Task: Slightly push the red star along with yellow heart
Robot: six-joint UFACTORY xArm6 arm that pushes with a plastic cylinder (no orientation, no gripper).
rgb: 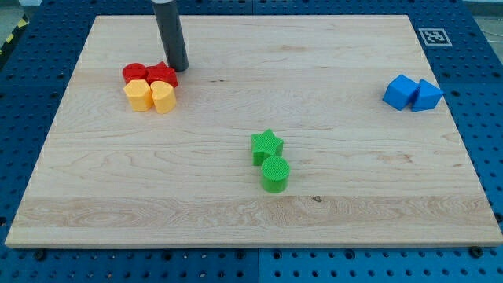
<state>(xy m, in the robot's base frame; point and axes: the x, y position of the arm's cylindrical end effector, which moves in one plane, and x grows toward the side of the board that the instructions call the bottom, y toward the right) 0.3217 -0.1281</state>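
Green cylinder (275,174) nearest, red star (163,75) – tool tip (178,68) touching, yellow heart (163,97) below

Eight blocks sitting on wooden board (236,47). Two red lying at view's upper left: red star (163,74), red cylinder (134,73). Two yellow sitting just below them: yellow heart (163,97), second yellow block (138,95), shape unclear. Two green resting near centre: green star (266,145), green cylinder (275,174). Two blue sitting at view's right: blue cube (400,91), blue wedge-like block (427,95). One dark rod standing over board, one tip (178,68) showing.
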